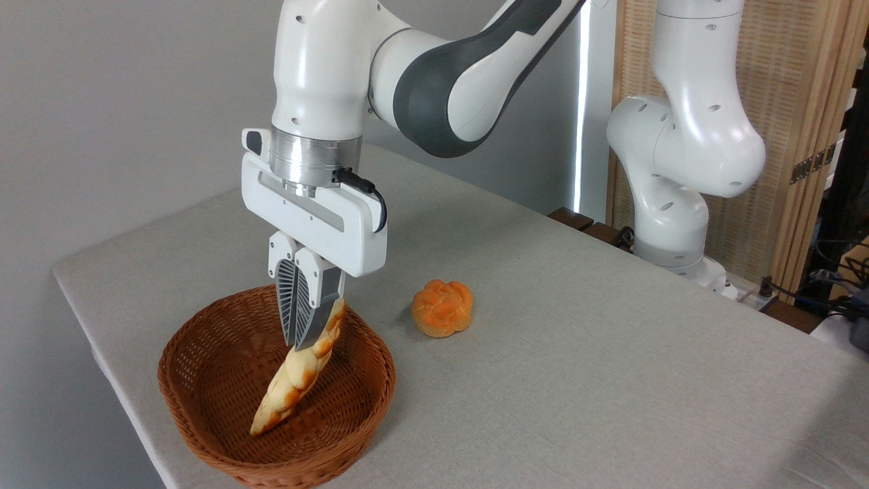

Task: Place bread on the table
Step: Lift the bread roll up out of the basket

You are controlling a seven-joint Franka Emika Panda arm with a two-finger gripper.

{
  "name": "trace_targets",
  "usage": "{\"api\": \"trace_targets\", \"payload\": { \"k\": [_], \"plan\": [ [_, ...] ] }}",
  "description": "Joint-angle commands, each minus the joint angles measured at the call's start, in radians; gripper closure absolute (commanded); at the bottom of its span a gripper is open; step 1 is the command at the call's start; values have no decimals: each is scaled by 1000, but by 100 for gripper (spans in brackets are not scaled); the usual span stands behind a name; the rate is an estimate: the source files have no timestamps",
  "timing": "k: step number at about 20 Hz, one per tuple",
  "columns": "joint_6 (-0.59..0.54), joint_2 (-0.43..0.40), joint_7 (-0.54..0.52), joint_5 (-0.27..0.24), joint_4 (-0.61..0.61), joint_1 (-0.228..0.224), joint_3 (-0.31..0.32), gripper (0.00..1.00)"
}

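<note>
Wicker basket [204,380] at near left of table [611,353]; gripper [299,343] pinches bread [299,377] at its upper end, loaf tilted, lower tip inside basket. Orange bun [442,308] just right.

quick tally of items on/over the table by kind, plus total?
Braided loaf: 1, the bread, held by the gripper, hanging tilted over the basket
Round orange bun: 1, the bun, on the table
Wicker basket: 1, the basket
Total: 3
</note>
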Motion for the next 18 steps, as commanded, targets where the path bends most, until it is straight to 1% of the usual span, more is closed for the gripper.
{"api": "trace_targets", "payload": {
  "k": [1,3,10,15,16,18],
  "plan": [
    [-18,-22,11,-16,-8,-3,4,94],
    [-23,-23,10,-16,-8,-3,4,98],
    [-25,-38,5,-16,-6,-3,4,98],
    [-66,-67,7,-18,-6,-3,4,98],
    [-69,-69,8,-18,-6,-3,4,100],
    [-72,-81,8,-18,-6,-3,5,100]
  ]
}}
